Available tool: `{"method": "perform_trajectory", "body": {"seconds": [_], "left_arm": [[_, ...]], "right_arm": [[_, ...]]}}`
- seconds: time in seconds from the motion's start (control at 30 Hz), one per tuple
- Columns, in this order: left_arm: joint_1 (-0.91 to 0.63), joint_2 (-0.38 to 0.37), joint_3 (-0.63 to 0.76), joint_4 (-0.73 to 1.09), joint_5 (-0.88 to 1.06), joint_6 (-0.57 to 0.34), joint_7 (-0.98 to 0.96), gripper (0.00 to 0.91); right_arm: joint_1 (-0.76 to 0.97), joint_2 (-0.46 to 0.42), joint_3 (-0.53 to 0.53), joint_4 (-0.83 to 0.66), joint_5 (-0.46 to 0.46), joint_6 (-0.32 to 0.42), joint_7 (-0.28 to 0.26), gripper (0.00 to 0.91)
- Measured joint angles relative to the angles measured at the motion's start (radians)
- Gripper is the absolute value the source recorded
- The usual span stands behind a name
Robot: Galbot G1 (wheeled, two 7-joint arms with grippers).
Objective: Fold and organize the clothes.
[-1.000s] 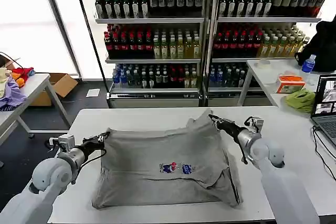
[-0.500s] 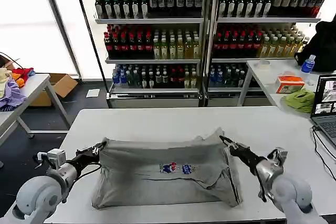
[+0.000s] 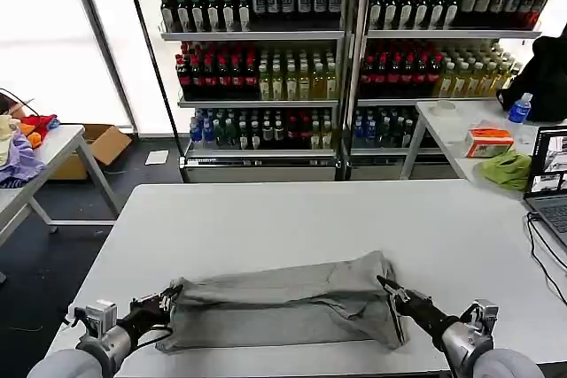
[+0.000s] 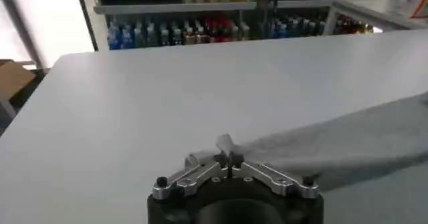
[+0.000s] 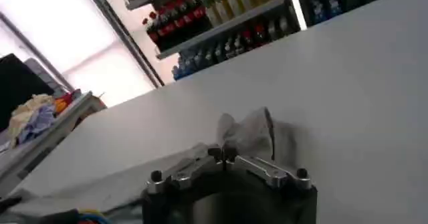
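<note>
Now that the shirt (image 3: 283,300) lies doubled into a long band near the desk's (image 3: 292,219) front edge, a fold looks nearly laid. The left gripper (image 3: 168,298) and right gripper (image 3: 387,285) pinch its end corners, fingers clamped on cloth. Next, I judge: lower, release, smooth.

Bare white table (image 3: 292,219) behind the folded grey shirt (image 3: 283,300), open to the far edge, shirt lying along the near edge
</note>
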Motion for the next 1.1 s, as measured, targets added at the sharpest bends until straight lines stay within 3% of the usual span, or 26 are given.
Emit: {"method": "perform_trajectory", "body": {"seconds": [0.33,0.47,0.87,1.1], "left_arm": [[0.103,-0.006,-0.081,-0.059,0.035,-0.001,0.007,0.907],[0.129,-0.017,-0.115,-0.086,0.024,-0.006,-0.011,0.907],[0.143,-0.139,-0.014,-0.116,0.057,-0.137,-0.153,0.907],[0.109,-0.23,0.095,-0.047,0.16,-0.258,-0.187,0.907]], "right_arm": [[-0.037,-0.015,0.065,0.023,-0.01,0.006,-0.009,0.907],[-0.038,-0.013,0.087,0.042,-0.047,0.046,-0.005,0.907],[-0.069,-0.008,0.109,0.052,-0.208,0.384,-0.024,0.907],[-0.09,-0.007,0.111,0.045,-0.235,0.484,-0.02,0.907]]}}
